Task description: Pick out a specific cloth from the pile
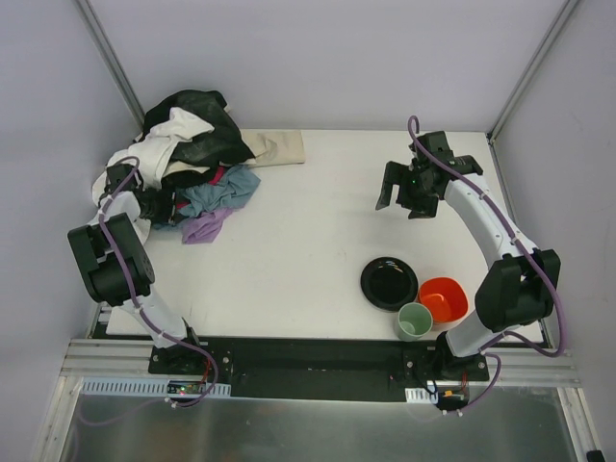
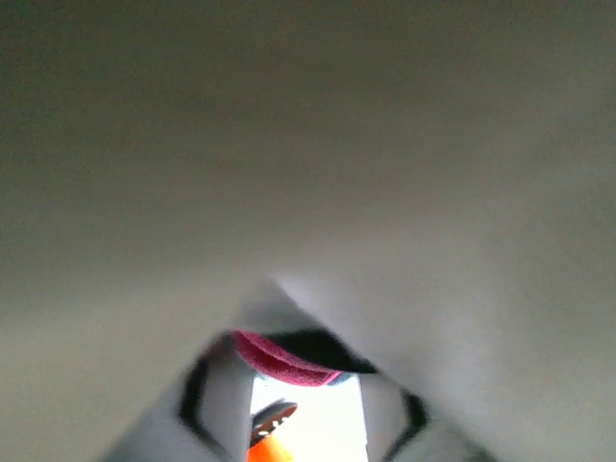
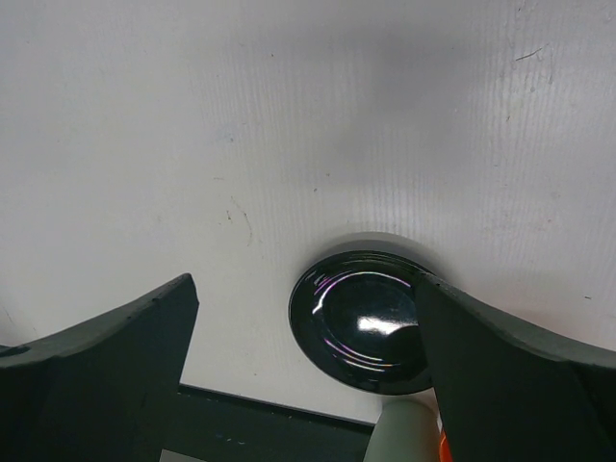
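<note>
**Left hand buried in the heap, lavender cloth lying just beside it**

The white desk [image 1: 318, 231] is carrying everything. The heap of mixed garments in black, white, beige, blue-grey and pink-red fabric [image 1: 192, 144] is sitting at the far left. The left hand [image 1: 157, 206] is sitting pushed into its near-left edge.

The soft, plain lavender-purple cloth [image 1: 206, 227] is poking out from under a crumpled blue-grey cloth [image 1: 223, 191], just to the right of that hand. Only a corner is showing. On the left wrist camera, pale fabric is covering nearly everything, with a strip of pink-red fabric [image 2: 284, 361] ahead. This hand is nearly shut and closing, but I cannot tell whether it is gripping anything.

The right hand [image 1: 404, 197] is hanging well apart over bare desk, fingers spread wide and carrying nothing. A glossy round black plate [image 1: 389, 283] is lying on the base side of it, with an orange bowl [image 1: 445, 298] and a pale green cup [image 1: 415, 320] just past that.

To do this step well, the left hand should probably be pinching the lavender corner alone, clear of the blue-grey layer above it. It should then be drawing it low and outward toward bare desk, slowly, so the neighbouring garments are sliding off rather than trailing along.
</note>
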You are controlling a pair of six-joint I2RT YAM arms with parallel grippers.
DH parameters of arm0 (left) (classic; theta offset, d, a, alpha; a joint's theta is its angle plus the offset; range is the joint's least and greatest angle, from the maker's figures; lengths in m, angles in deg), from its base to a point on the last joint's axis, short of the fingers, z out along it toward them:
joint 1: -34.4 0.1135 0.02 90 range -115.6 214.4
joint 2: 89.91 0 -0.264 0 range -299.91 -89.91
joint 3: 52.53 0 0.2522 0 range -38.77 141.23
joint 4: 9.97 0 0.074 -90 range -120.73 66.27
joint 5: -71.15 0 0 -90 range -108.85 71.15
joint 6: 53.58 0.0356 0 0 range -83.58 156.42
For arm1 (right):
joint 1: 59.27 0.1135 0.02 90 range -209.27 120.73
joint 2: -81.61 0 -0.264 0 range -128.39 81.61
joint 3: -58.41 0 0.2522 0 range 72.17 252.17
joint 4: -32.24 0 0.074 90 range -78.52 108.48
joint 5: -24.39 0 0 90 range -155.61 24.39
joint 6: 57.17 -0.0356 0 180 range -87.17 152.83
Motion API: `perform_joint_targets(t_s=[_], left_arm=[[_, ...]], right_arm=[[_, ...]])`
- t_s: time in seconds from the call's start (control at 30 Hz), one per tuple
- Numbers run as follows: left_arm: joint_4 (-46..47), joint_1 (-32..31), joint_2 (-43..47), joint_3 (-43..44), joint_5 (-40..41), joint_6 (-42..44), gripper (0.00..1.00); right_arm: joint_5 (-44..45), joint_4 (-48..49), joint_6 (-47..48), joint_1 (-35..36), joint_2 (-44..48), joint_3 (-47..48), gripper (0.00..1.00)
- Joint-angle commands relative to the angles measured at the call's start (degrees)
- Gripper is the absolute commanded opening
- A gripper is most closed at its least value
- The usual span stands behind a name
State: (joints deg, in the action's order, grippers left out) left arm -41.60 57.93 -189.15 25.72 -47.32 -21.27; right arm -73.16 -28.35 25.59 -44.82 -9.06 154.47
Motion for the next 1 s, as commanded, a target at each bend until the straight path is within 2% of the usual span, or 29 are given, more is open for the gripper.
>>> perform_joint_targets(t_s=[0.0,0.03,0.1,0.2,0.37,0.53,0.73,0.77,0.83,0.97], left_arm=[[2.84,-1.38,-0.78,5.20,0.87,2.49,0.26],[2.84,-1.47,-0.43,6.17,0.78,3.02,0.17],[2.84,-1.56,0.19,8.71,0.17,4.16,0.07],[2.84,-1.64,0.36,13.19,-1.41,5.39,0.00],[2.84,-1.64,-0.68,20.40,-4.66,4.79,0.00],[2.84,-2.17,-4.20,28.84,-9.15,3.55,0.00],[2.84,-2.44,-9.56,35.70,-10.81,1.27,0.01],[2.84,-2.44,-10.52,36.32,-11.43,0.92,0.05],[2.75,-2.44,-12.81,37.28,-12.66,0.39,0.11],[2.40,-2.35,-14.84,36.85,-14.68,-0.40,0.12]], right_arm=[[0.61,-0.37,-0.84,0.57,0.15,3.39,0.96],[0.52,-0.46,-0.67,0.92,-0.11,3.83,0.96],[0.70,-0.46,-0.40,2.15,-0.90,5.23,0.96],[0.43,0.24,-0.14,4.96,-2.40,7.86,0.96],[-1.49,0.60,-1.45,11.28,-8.10,15.42,0.96],[-7.81,2.18,-5.93,17.17,-16.71,26.74,0.96],[-14.59,3.40,-15.50,23.06,-30.86,41.52,0.96],[-15.47,4.02,-17.52,23.68,-33.14,43.28,0.96],[-18.19,7.61,-22.26,24.56,-36.40,44.35,0.96],[-21.62,16.30,-33.16,25.70,-40.45,41.81,0.96]])
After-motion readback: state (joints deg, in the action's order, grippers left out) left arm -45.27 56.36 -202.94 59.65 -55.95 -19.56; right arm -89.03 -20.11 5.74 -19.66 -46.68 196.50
